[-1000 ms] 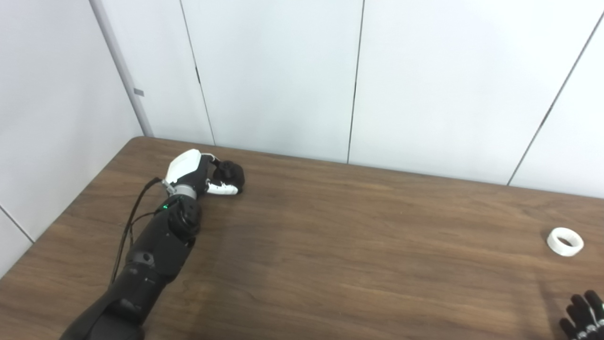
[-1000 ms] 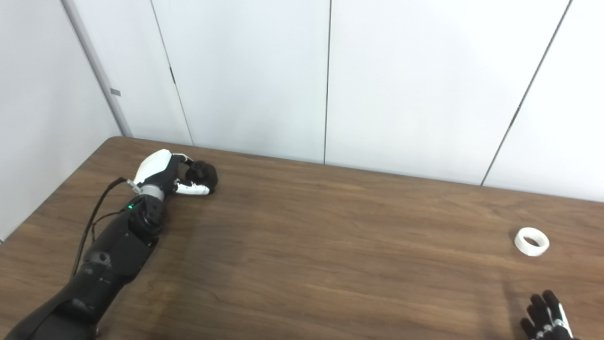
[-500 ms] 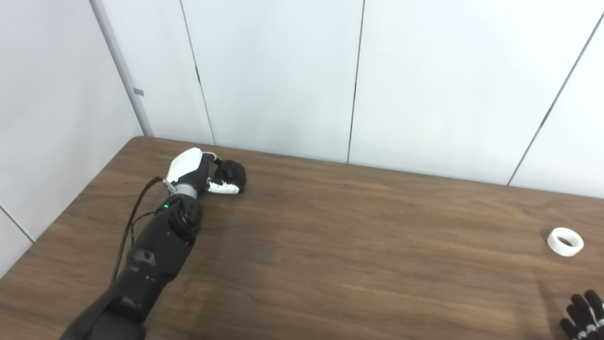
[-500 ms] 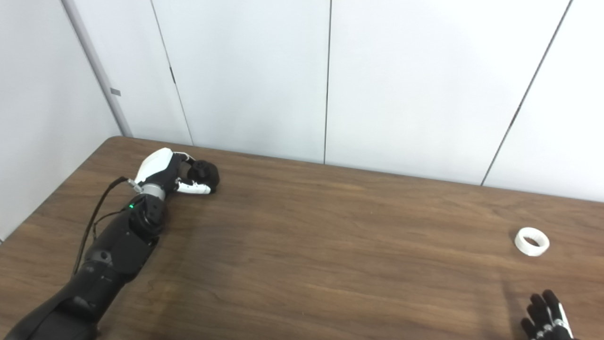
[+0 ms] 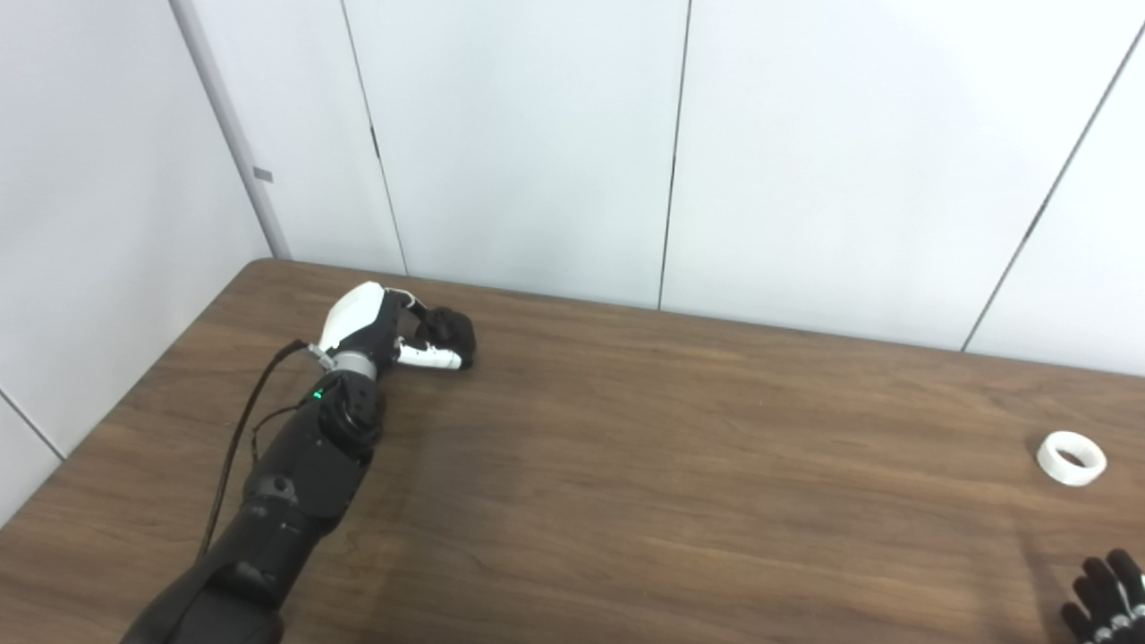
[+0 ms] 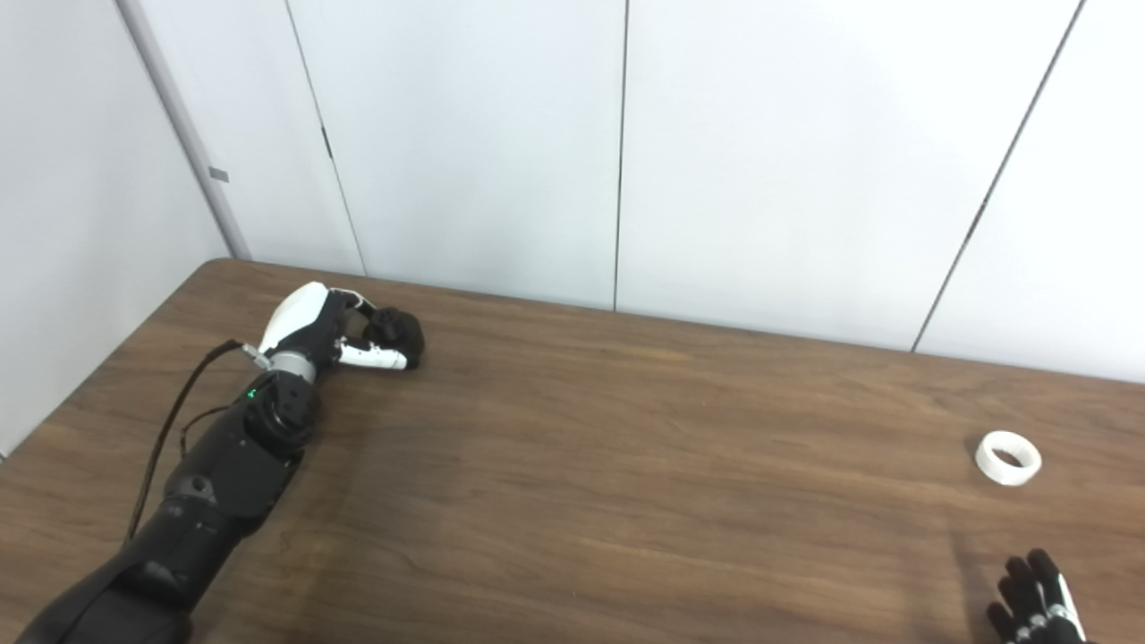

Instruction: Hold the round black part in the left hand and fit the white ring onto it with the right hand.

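Two hands share a brown wood-grain table [image 5: 680,501], and they sit far apart, near opposite ends of it. The left hand [image 5: 385,326], white-backed with dark fingers, reaches out near the table's far left corner, its black forearm running back toward the bottom left edge. Its fingers and thumb are curled around the round black part [image 5: 450,329], which sits low, at or just above the tabletop; whether it touches the wood cannot be told. A white thumb [image 6: 376,358] lies along the near side of the part. A black cable loops beside the wrist, and a small green light shows on the arm.

The white ring [image 6: 1008,457] lies flat on the table near the right edge, well apart from the black part. The right hand [image 6: 1038,604] shows only as dark fingertips at the bottom right corner, near the ring but not touching it; its fingers look spread and hold nothing. White wall panels [image 5: 537,134] stand behind the table.
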`<state>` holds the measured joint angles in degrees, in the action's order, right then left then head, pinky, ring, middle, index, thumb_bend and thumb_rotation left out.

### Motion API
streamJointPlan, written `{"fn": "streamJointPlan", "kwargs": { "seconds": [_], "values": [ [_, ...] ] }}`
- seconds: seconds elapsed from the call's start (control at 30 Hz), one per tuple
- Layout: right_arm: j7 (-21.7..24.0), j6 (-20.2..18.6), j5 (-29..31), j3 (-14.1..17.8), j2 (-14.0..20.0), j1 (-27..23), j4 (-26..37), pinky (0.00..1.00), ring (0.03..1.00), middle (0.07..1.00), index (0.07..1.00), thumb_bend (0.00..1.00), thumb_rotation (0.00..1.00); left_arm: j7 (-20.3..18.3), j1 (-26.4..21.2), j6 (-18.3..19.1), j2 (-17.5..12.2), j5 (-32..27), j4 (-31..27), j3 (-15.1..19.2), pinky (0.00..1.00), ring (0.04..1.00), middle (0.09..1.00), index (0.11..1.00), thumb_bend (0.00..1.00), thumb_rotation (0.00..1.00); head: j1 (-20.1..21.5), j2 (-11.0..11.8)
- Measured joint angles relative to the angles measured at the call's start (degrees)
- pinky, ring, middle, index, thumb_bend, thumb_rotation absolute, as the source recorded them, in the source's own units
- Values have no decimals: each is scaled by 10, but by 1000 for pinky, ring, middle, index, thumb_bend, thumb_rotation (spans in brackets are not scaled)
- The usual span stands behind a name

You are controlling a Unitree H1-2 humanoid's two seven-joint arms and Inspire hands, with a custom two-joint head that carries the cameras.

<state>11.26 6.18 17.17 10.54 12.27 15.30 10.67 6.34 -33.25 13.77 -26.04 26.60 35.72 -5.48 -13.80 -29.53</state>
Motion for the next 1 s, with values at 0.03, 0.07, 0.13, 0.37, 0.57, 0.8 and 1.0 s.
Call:
{"fn": "streamJointPlan", "kwargs": {
  "seconds": [0.03,0.07,0.13,0.37,0.57,0.8,1.0],
  "values": [
    [0,0,0,0,0,0,0,1000,1000,989,1000,548,1000,0,0,0,0,-1,0,0,977,935,855,487,514,44,0,0],
    [0,0,0,0,0,0,0,1000,1000,989,1000,554,1000,0,0,-1,0,-1,1,0,970,930,850,487,515,44,0,0],
    [0,0,0,0,0,0,0,1000,1000,988,1000,559,1000,1,0,-2,0,-2,2,0,964,924,843,486,515,44,0,0],
    [-4,0,-4,0,0,0,0,1000,998,979,1000,564,1000,3,1,-8,0,-2,-2,-4,959,933,840,487,516,47,12,-6],
    [-4,0,-4,-1,0,0,0,1000,1000,972,1000,544,1000,1,28,-9,-4,27,-68,-24,994,921,825,488,519,48,19,-10],
    [-5,0,-4,-1,-1,0,1,1000,991,967,1000,562,1000,-26,70,-8,-14,50,-156,-40,1000,935,832,488,520,49,30,-15],
    [-8,-2,-6,-2,-3,1,2,1000,972,968,1000,569,1000,-50,98,-6,-15,75,-237,-52,1000,934,835,487,521,50,42,-22]
  ]
}}
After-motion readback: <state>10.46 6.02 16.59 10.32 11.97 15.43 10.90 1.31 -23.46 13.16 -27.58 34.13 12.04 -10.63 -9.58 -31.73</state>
